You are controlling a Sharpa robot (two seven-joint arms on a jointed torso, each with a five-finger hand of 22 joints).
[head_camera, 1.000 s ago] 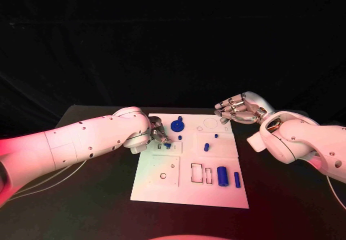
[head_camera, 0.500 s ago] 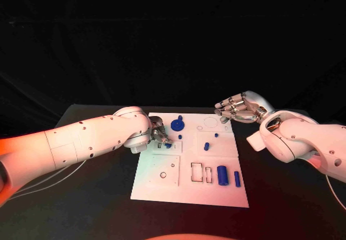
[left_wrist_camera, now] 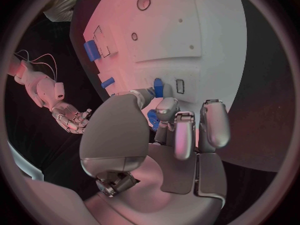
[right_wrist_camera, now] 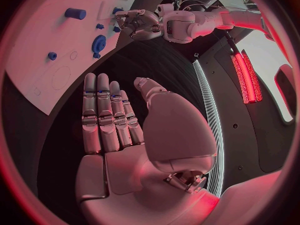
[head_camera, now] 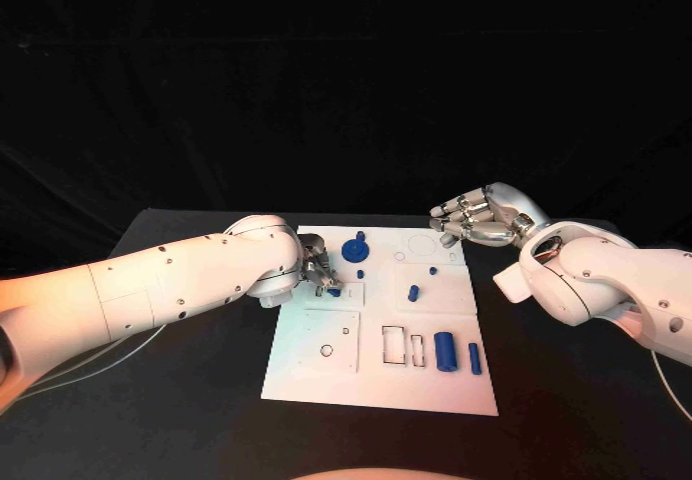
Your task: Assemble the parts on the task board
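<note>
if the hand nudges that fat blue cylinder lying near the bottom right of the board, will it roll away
Probably, if pushed across its length: the blue cylinder lies on its side on the flat task board. It looks rigid and likely light. The thinner blue rod beside it might stop it.

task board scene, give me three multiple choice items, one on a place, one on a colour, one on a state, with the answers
1. Where is the left hand?
A. over the task board's far left part
B. off the table
C. at the board's near right corner

2. What colour are the two bars lying at the board's near right?
A. red
B. blue
C. green

3. How is the right hand?
A. gripping a bar
B. pressing on the board
C. holding nothing, fingers straight, raised off the board's far right corner

Answers:
1 A, the head view shows its fingers at a small blue part there.
2 B, both are blue against the white plate.
3 C, the right wrist view shows a bare palm.
</note>
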